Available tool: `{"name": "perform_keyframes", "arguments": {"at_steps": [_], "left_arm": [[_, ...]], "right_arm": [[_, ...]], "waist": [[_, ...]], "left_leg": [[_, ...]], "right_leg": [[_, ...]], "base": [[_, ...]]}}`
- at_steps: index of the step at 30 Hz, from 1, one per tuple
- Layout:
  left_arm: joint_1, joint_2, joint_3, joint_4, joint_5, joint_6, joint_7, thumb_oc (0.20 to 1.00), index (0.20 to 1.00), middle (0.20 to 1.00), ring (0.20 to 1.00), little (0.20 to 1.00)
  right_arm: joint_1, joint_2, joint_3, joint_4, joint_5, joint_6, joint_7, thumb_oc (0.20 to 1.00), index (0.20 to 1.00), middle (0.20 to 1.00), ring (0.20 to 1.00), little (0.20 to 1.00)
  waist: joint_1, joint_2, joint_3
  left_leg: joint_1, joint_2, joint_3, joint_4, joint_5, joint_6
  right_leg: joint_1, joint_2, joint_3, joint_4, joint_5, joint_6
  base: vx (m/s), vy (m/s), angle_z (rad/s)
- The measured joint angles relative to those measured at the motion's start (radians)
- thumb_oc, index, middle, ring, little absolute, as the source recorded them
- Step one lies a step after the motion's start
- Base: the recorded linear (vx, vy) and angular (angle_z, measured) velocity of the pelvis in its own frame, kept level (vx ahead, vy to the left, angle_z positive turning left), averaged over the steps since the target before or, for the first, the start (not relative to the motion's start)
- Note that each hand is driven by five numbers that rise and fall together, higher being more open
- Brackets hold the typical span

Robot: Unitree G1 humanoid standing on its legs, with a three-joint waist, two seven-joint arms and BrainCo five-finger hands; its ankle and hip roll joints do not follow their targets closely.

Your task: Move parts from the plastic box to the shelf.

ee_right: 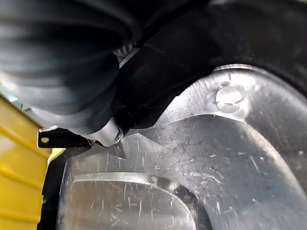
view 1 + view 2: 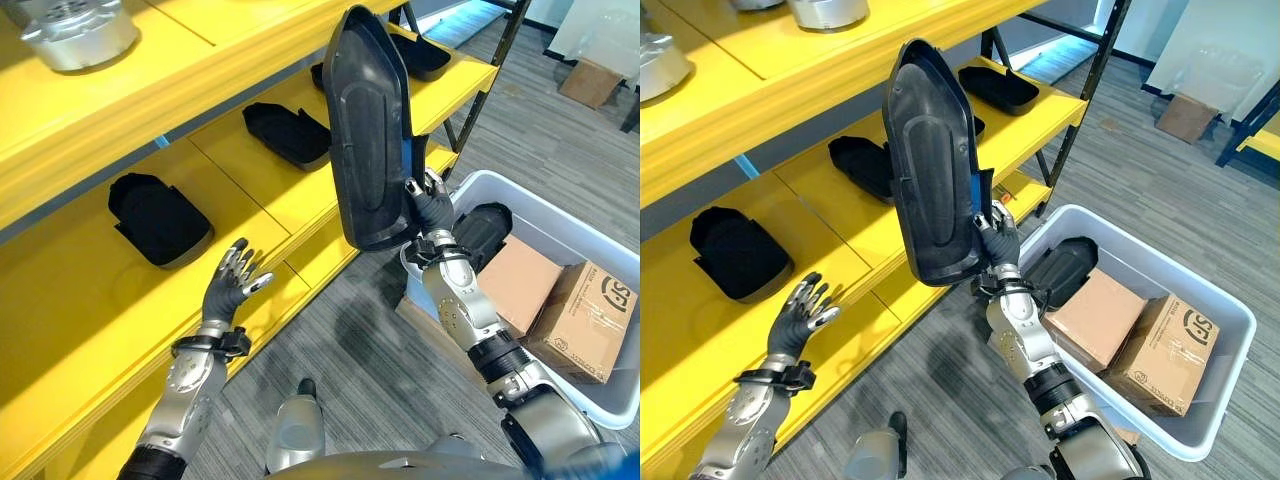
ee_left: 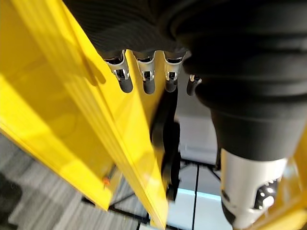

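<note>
My right hand (image 2: pixel 432 212) is shut on the lower edge of a long black plastic part (image 2: pixel 368 130), holding it upright in front of the yellow shelf (image 2: pixel 260 190). The part's scratched inner face (image 1: pixel 192 158) shows close up in the right wrist view. Behind my right arm stands the white plastic box (image 2: pixel 560 225), with another black part (image 2: pixel 1065 268) inside it. My left hand (image 2: pixel 232 285) hovers open, fingers spread, over the shelf's lower board near its front edge. The left hand's straight fingers (image 3: pixel 146 79) also show against the yellow board.
Four black parts lie on the shelf's middle level: one at the left (image 2: pixel 158 218), one in the middle (image 2: pixel 288 133), two further along (image 2: pixel 998 88). Silver metal parts (image 2: pixel 78 32) sit on the upper level. Two cardboard cartons (image 2: pixel 580 320) fill the box's right side.
</note>
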Motion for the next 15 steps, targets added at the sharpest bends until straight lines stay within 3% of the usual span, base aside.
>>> {"name": "perform_keyframes", "arguments": {"at_steps": [1,3,7,10,14,15], "left_arm": [[-0.01,-0.017,0.001,-0.001,0.002,-0.001,-0.001,1.0,1.0,1.0,1.0,1.0],[-0.006,-0.014,0.007,-0.001,0.01,-0.001,0.0,1.0,1.0,1.0,1.0,1.0],[-0.004,-0.016,0.034,0.0,0.033,-0.001,0.0,1.0,1.0,1.0,1.0,1.0],[-0.002,-0.014,0.064,-0.004,0.044,-0.002,0.001,1.0,1.0,1.0,1.0,1.0],[-0.006,-0.005,0.074,0.001,0.055,-0.004,0.001,1.0,1.0,1.0,1.0,1.0],[-0.024,0.002,0.079,0.004,0.082,-0.004,0.001,1.0,1.0,1.0,1.0,1.0]], "right_arm": [[0.001,0.003,-0.022,0.005,0.001,0.0,-0.004,0.2,0.2,0.2,0.2,0.2],[0.001,0.016,-0.036,0.005,0.001,0.0,-0.005,0.2,0.2,0.2,0.2,0.2],[0.002,0.05,-0.042,0.005,0.0,0.0,-0.004,0.2,0.2,0.2,0.2,0.2],[-0.003,0.076,-0.056,-0.004,0.0,-0.012,0.0,0.2,0.2,0.2,0.2,0.2],[-0.001,0.101,-0.08,-0.005,0.003,-0.023,-0.004,0.2,0.2,0.2,0.2,0.2],[0.002,0.103,-0.082,-0.011,0.018,-0.034,-0.005,0.2,0.2,0.2,0.2,0.2]], "waist": [[0.006,-0.008,0.004],[0.026,-0.033,0.007],[0.036,-0.065,0.006],[0.066,-0.069,0.004],[0.069,-0.065,0.004],[0.046,-0.067,0.002]], "left_leg": [[-0.035,-0.002,-0.016,0.04,-0.016,0.003],[-0.055,-0.01,-0.028,0.056,-0.018,0.004],[-0.093,-0.052,-0.079,0.112,-0.037,0.039],[-0.132,-0.102,-0.103,0.143,-0.048,0.058],[-0.146,-0.167,-0.11,0.179,-0.08,0.106],[-0.141,-0.191,-0.104,0.16,-0.085,0.119]], "right_leg": [[0.02,0.0,-0.017,-0.021,0.003,0.02],[0.022,-0.005,-0.028,-0.025,0.004,0.022],[0.058,-0.039,-0.079,-0.028,0.018,0.044],[0.069,-0.064,-0.087,-0.034,0.048,0.033],[0.092,-0.108,-0.063,-0.056,0.166,-0.004],[0.077,-0.135,-0.042,-0.053,0.253,-0.008]], "base": [[0.02,0.128,0.26],[0.04,0.138,0.32],[0.01,0.114,0.44],[0.02,0.177,0.48],[0.04,0.224,0.3],[0.01,0.324,0.19]]}}
